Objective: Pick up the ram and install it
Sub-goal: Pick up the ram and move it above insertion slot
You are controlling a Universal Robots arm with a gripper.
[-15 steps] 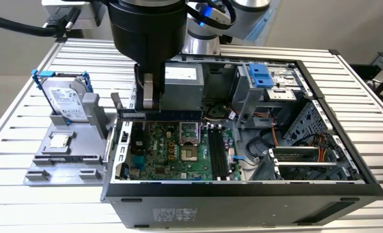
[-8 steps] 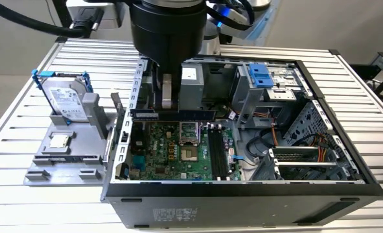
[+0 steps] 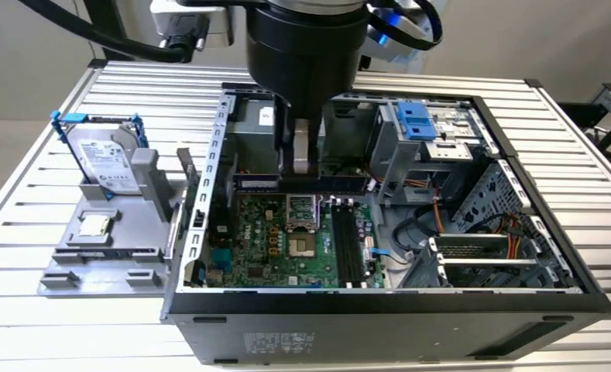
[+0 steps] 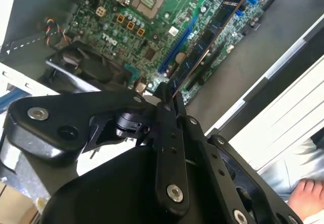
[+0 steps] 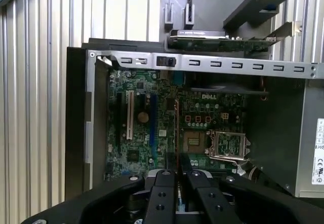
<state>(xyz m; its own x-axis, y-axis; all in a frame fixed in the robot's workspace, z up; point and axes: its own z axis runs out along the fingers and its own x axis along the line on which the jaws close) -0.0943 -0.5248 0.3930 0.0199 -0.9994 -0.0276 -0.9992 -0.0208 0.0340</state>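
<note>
Over open PC case (image 3: 388, 322), arm pointed down w/ hand (image 5: 176, 173) closed on the ram (image 5: 176, 130). Stick was pinched betw. both fingers, seen edge-on in first wrist view. Ram hung above motherboard (image 5: 136, 148), beside blue slot (image 5: 152, 125), near CPU socket (image 5: 195, 142); couldn't tell if touching board. Hard drive (image 3: 109, 159) stood in grey holder on worktop (image 3: 26, 201), at exterior view's left of case.

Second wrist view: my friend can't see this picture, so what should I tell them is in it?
The black gripper pinches the middle of the ram, a long thin stick seen at a slant, and holds it over the green motherboard. A person's hand is also in the picture, away from the board.
</note>
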